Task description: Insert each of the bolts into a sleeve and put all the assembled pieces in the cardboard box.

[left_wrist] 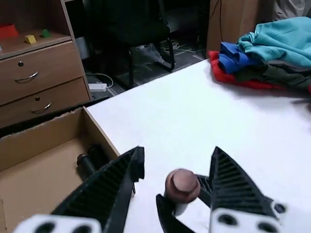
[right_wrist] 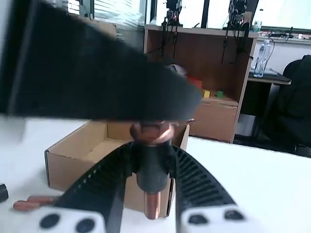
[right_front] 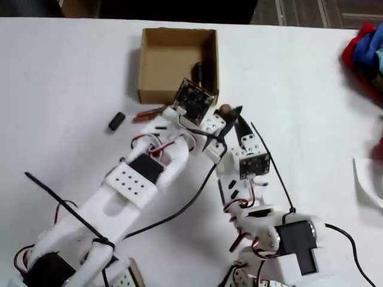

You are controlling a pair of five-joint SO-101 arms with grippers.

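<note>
White table under you, an office room behind it. Nearest first: your right gripper is clamped on a black sleeve, and a copper bolt already runs through it. The head sits above the fingers' grip and the tip pokes out below them. I'd call that pair assembled.

Your left gripper is spread wide, with one finger on each side of the bolt head. As far as I can see it touches nothing and carries nothing.

Just beyond both sets of fingers is the cardboard box, open side up. Two finished pieces already lie inside, against the wall nearest your grippers.

Back behind the left fingers, on the side away from the right gripper, two loose bolts and a spare sleeve lie on the table. They sit close together but apart, just outside the box.

Farther off you've got a pile of clothes on the table, and a wooden drawer unit in the room.

My read is that insertion is done and you're at the drop-off. The next move wants the left fingers drawn clear. Then lift the right gripper so the bolt tip passes over the box wall, and release low over the floor of the box so bolt and sleeve don't part. After that, two bolts remain to be put into sleeves.
</note>
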